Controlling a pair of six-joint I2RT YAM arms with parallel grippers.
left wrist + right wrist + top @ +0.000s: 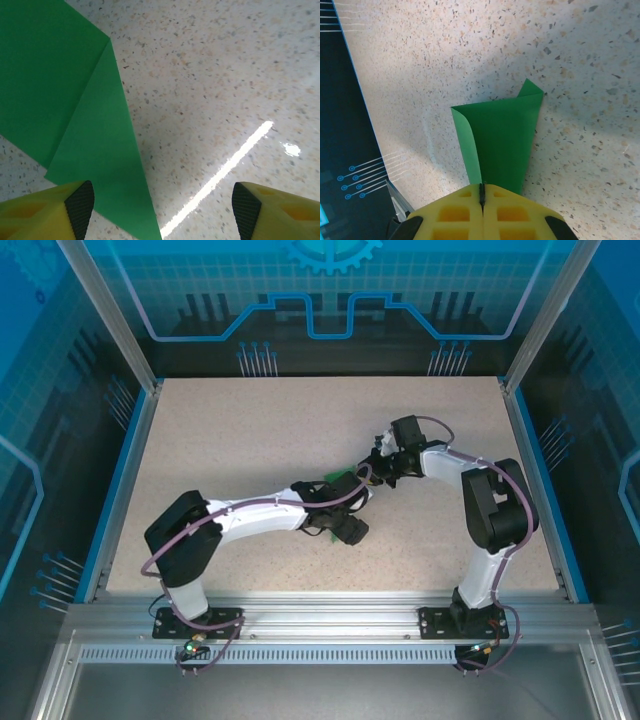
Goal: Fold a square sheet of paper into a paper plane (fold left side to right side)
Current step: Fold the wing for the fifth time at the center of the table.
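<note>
The square sheet of paper [502,137] is green and folded into a wedge on the speckled table, with one long edge curling up. My right gripper [481,192] is shut, its yellow fingertips pressed together on the narrow end of the sheet. From above, the sheet [345,478] peeks out between the two wrists at the table's middle, next to the right gripper [375,468]. My left gripper [162,210] hangs open just above the table, and the folded sheet [95,150] runs down past its left finger [75,207] with nothing pinched. The left gripper [347,527] sits just in front of the paper.
The speckled table [250,440] has blue rails along its left and right edges [115,500] and a metal frame at the front. A dark wall with blue lines [345,150] borders the table's edge. A bright strip of reflected light [225,170] crosses the tabletop.
</note>
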